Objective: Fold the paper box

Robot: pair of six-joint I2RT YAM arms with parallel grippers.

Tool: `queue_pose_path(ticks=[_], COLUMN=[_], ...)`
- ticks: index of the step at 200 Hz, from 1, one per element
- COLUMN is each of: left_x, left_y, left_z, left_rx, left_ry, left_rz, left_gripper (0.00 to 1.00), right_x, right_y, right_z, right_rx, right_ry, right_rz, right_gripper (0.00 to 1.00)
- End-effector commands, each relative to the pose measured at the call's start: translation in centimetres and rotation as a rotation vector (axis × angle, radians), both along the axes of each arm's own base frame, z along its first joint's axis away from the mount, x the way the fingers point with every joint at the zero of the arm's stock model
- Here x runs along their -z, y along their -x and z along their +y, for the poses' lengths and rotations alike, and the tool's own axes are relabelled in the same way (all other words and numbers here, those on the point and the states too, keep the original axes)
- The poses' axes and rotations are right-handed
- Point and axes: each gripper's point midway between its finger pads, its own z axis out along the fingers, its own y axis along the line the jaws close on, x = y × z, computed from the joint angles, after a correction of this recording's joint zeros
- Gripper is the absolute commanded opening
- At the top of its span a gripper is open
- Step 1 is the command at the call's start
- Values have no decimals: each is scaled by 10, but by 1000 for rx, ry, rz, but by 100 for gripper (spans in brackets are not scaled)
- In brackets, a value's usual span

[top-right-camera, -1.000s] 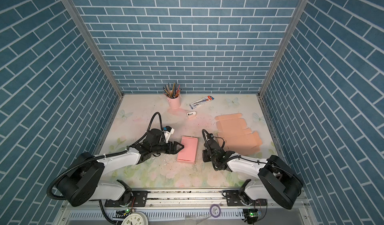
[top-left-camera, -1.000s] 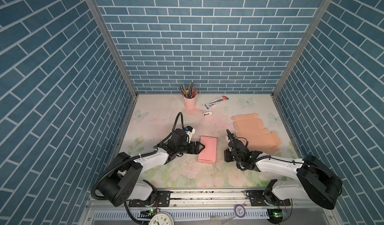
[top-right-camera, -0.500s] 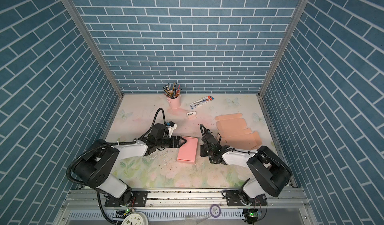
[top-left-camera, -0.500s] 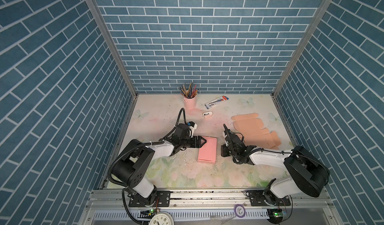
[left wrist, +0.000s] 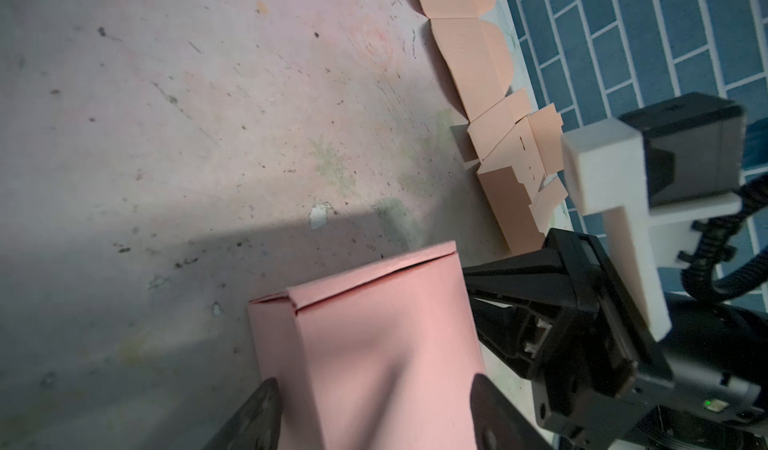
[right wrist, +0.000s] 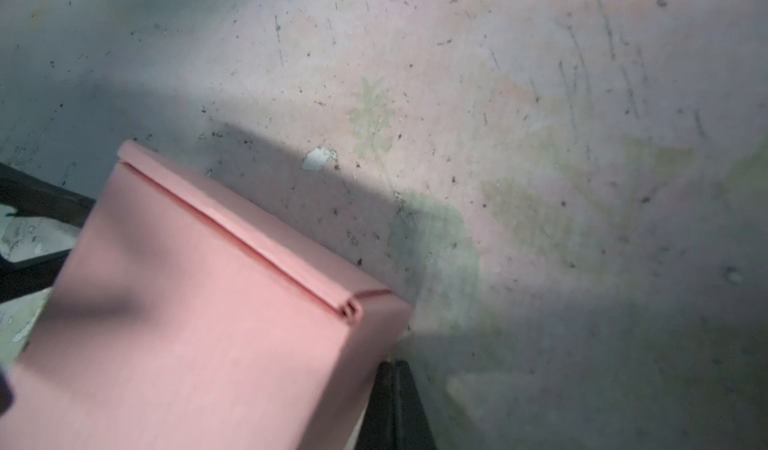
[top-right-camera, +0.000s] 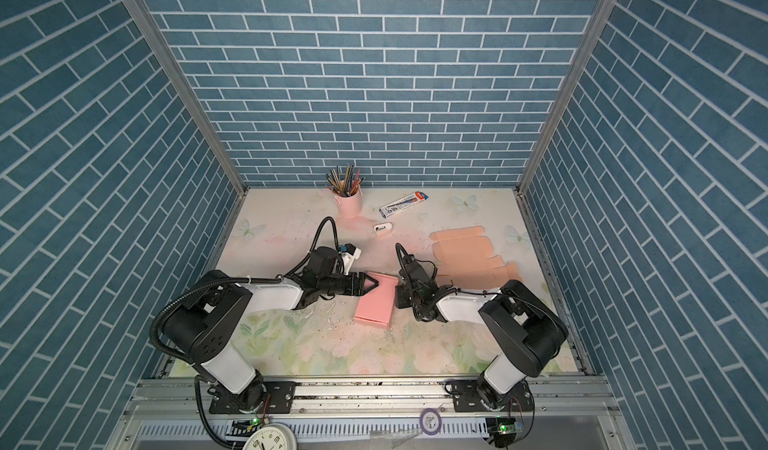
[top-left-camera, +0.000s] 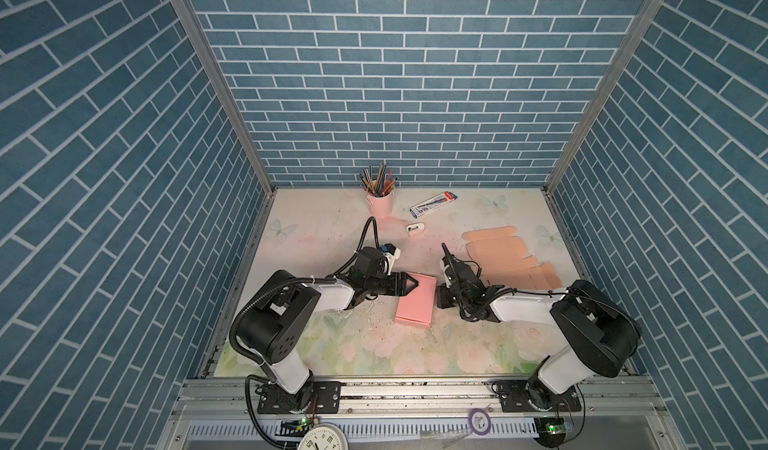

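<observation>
1. Left wrist view: the left hand (left wrist: 374, 381) has its fingers (left wrist: 259, 410) apart, one along each long side of the pink paper box (left wrist: 374, 335). I cannot tell whether they press on the card.
2. In both top views this hand (top-left-camera: 409, 283) lies low over the counter (top-left-camera: 332, 227). It points right, with its spread tips at the box's far left corner.
3. The box (top-right-camera: 374, 302) lies flat on the counter between the two hands, its long sides running away from the robot and leaning slightly right. Its lid is tucked shut, and the seam shows across the far end in both wrist views.
4. The right hand (top-left-camera: 441, 298) sits just beside the box's right long side, toward the far end. Its fingers are together. In the left wrist view its tips (left wrist: 478, 275) meet the box wall near the far corner. In the right wrist view the dark fingers (right wrist: 395, 406) lie against the box's (right wrist: 199, 302) side.
5. Farther right, peach flat box blanks (top-left-camera: 498, 252) lie spread on the counter, apart from the pink box and beyond the right hand.
</observation>
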Motion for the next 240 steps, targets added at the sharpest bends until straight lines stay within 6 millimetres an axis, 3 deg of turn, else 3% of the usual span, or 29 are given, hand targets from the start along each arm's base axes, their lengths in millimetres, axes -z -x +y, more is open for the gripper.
queue_pose_path(ticks=[1,82,132,173,200,240], left_x=[-8,-6,0,10,-1,-22], left_y=[-3,5,3,-5,-6,20], left_z=[-14,-28,-10,18,36,48], left_rx=[28,63,25,-57,-119,-125], left_ry=[35,13,-8,-149,-209,-246], left_rz=[-25,-36,-24,-61,-112,-165], left_gripper=[72,70,70,71,74,75], right_x=[-4,-16,-10,-9,-14,-35], right_y=[-3,6,16,27,29,30], right_z=[11,31,10,-6,-14,-16], right_rx=[-45,-98,-59,-34,-22,-23], right_ry=[-20,-59,-24,-16,0,-16], right_rz=[-8,-9,4,8,10,-15], right_gripper=[0,0,0,16,26,38])
